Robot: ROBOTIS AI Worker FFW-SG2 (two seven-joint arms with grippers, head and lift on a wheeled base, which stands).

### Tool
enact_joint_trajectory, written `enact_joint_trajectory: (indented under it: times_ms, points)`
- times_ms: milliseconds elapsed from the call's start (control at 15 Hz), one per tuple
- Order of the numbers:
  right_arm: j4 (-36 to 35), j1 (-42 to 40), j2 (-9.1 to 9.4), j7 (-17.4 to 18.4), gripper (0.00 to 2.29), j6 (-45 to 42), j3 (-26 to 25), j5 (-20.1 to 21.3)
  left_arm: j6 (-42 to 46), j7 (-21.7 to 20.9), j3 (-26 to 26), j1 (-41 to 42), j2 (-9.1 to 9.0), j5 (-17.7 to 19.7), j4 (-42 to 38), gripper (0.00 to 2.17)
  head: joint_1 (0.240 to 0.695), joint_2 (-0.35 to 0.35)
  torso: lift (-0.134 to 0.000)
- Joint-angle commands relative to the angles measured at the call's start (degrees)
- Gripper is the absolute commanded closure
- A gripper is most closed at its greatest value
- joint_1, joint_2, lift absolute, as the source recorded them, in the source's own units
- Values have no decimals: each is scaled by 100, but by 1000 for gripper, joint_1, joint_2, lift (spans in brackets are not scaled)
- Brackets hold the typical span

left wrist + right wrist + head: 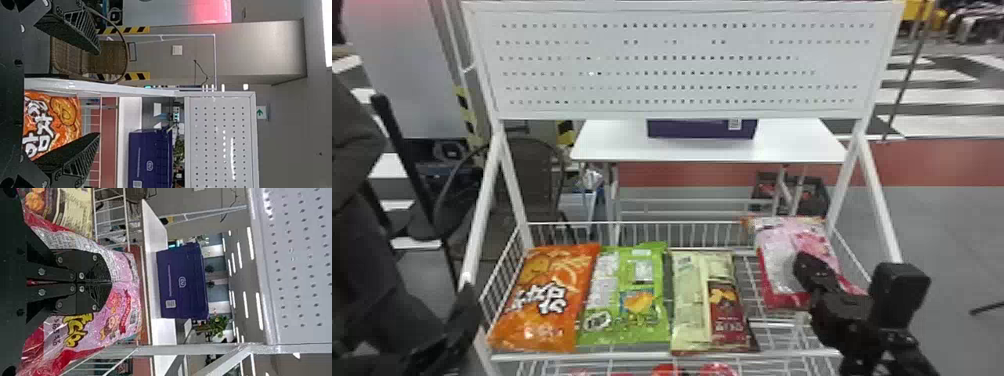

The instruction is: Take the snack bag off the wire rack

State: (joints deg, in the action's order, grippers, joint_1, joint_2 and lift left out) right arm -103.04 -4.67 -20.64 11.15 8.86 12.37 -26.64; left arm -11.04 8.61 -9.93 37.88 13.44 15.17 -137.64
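Grey floor [947,240], crossed by a reddish band and white stripes, spreads out behind your work. Before you stands the white wire rack [612,357], topped by a perforated white panel [682,65]. Through its frame you see a white table [797,145], with a dark purple box [702,129] on it.

Your task's pink snack bag [777,245] is at the right rear corner of the rack's basket, tilted, its upper edge reaching over the back wires. Your right claw [807,265] comes to it from the front and right. Its two fingers are drawn together, closed on the bag, which spreads past them on both sides and beyond their tips in the right wrist view.

To the left of that bag, you have three more lying in a row: orange [547,295], green [627,295], then cream and brown [707,300]. Your left claw [457,325] is by the rack's left front corner, its fingers wide apart in the left wrist view, well away from the pink bag.
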Motion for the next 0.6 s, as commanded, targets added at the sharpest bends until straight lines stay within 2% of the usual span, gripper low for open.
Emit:
enact_joint_trajectory:
  times_ms: [0, 200, 467, 533]
  points:
    - [-744, -227, -89, 89, 2223, 236, -41, 19, 0, 9, 0, 9, 19, 13, 0, 164, 499, 0, 0]
    - [-1315, -623, -256, 221, 2223, 341, -112, -16, 0, 0, 35, 35, 89, 21, -18, 164, 499, 0, 0]
    - [-2177, -1730, -599, 449, 2223, -380, -454, -69, 18, 0, 35, 132, 107, 21, -70, 164, 499, 0, 0]
    - [-2352, -2047, -696, 449, 2223, -608, -621, -210, 18, 0, 35, 141, 115, 30, -88, 164, 499, 0, 0]
